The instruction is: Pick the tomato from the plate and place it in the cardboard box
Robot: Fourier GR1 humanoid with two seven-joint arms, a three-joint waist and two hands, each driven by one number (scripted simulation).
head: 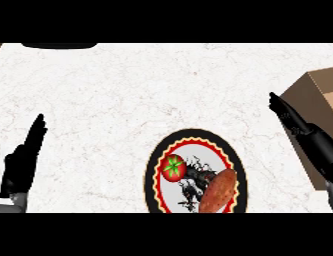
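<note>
Both hands, left (23, 159) and right (311, 136), are open and empty; tomato (173, 167) sits on plate (154, 172), cardboard box (331, 102) apparently right.

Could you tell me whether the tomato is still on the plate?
Yes: the tomato lies on the plate, untouched by either robot hand.

**Tomato on plate, both hands apart from it**

The tomato (173, 167) sits on the plate (156, 160), beside a reddish-brown item (218, 191), perhaps a sweet potato. The box (330, 92) stands at the counter's (125, 90) right edge. The right hand (296, 122), fingers straight, lies just beside the box. The left hand (23, 155) rests open at left.
</note>
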